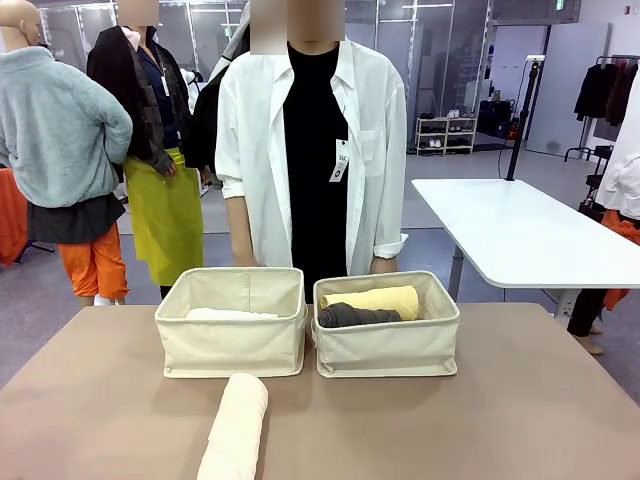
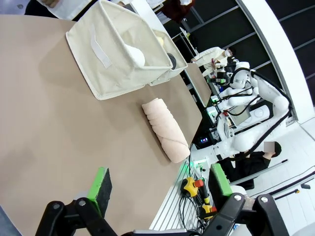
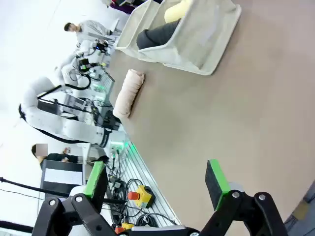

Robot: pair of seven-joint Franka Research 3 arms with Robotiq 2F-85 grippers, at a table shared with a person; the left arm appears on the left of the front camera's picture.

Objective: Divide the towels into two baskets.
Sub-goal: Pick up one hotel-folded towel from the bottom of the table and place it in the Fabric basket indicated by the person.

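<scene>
The near end of the cream towel [image 1: 235,425] was cut off by the lower edge of the front view, so its full length could be seen only from the wrist cameras. Of the white towel [image 1: 230,314] only a thin upper strip showed above the front wall of the left basket [image 1: 230,352]; the rest was hidden inside. The person [image 1: 315,150] stood at the far side, with both hands hidden behind the baskets.

The cream towel lay on the bare table [image 1: 500,400], in front of the left basket and not touching it. Its long axis ran from the robot's side toward the baskets, with the far end leaning a little to the right. In the right basket [image 1: 385,352] the pale yellow towel [image 1: 378,300] and the dark grey towel [image 1: 355,317] lay side by side and touching. The grey one was nearer the robot, and both had their long axis across the table. The white towel lay the same way. The two baskets stood just beside each other.

The left gripper [image 2: 160,189] had its fingers wide apart above the table and held nothing. The right gripper [image 3: 156,181] was also spread wide and empty.
</scene>
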